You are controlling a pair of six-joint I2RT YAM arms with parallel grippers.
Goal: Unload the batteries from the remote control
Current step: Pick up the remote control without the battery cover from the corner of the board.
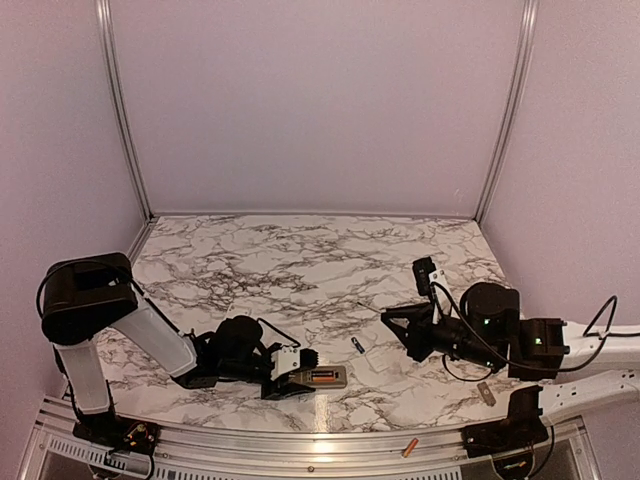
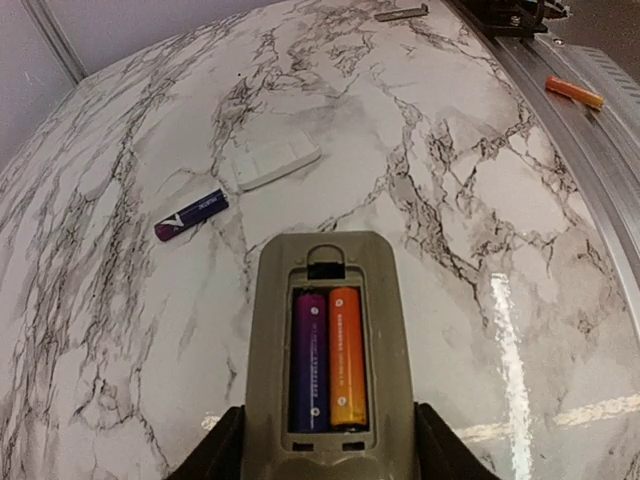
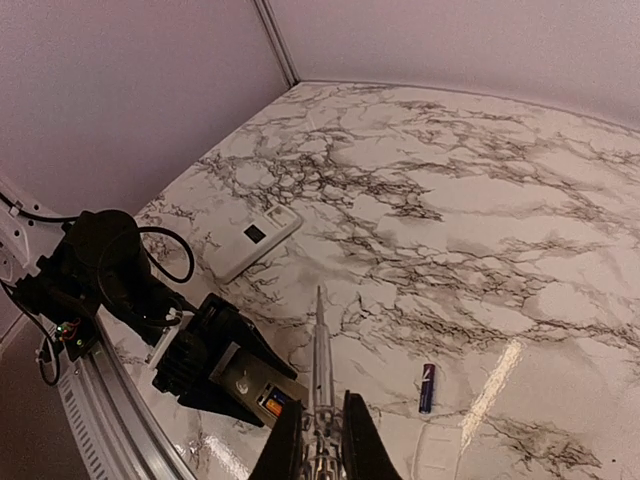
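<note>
Left wrist view: my left end effector [image 2: 330, 455] is clamped on the remote [image 2: 330, 270], one finger pressed to each long side. The remote lies back-up and flat on the worktop [image 2: 450, 220]. I judge the grip is there to keep the body from sliding or tipping while something levers at the bay.

The white cover [image 2: 275, 160] lies apart on the marble, so the bay is open. Two batteries sit in it side by side, a purple cell [image 2: 309, 360] and an orange cell [image 2: 346, 355]. A dark blue cell [image 2: 190, 215] lies loose near the cover, and an orange one [image 2: 573, 92] rests on the rail [image 2: 600, 180] at the near edge.

My right end effector [image 3: 322, 440] hangs well apart from the remote. Its jaws are together on a thin metal pick [image 3: 318, 340] that points left and toward the back of the worktop. The pick is presumably there because the fingers are too broad to reach between cell and wall.

I read the job as partway done, with the two seated cells left. The pick could skid off a round cell.
</note>
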